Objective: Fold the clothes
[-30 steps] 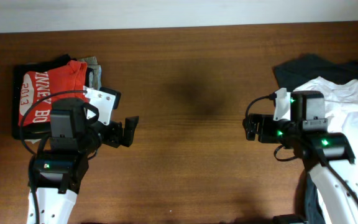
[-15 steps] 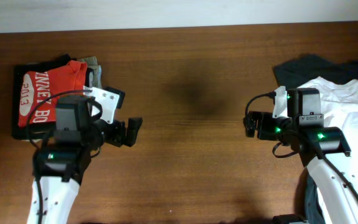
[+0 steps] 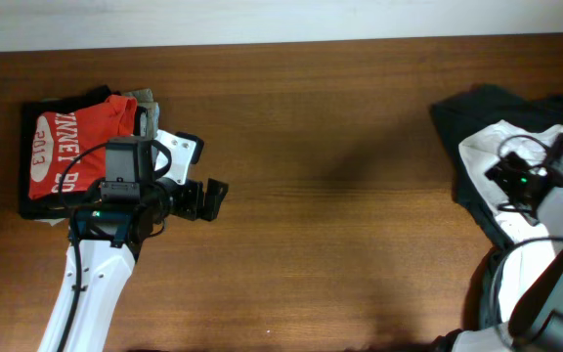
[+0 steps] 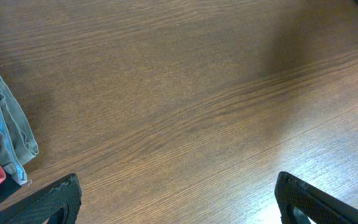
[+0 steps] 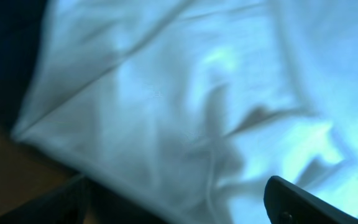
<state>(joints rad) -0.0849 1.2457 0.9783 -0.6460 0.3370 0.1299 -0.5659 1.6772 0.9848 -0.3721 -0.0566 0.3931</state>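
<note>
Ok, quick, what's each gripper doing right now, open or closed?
Left gripper: jaws open, empty, over the table.
Right gripper: jaws open, empty, over the white T-shirt.

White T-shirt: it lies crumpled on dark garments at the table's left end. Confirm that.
Not the left end. The white T-shirt lies crumpled on the dark garments at the right end of the table, as the overhead view shows.
</note>
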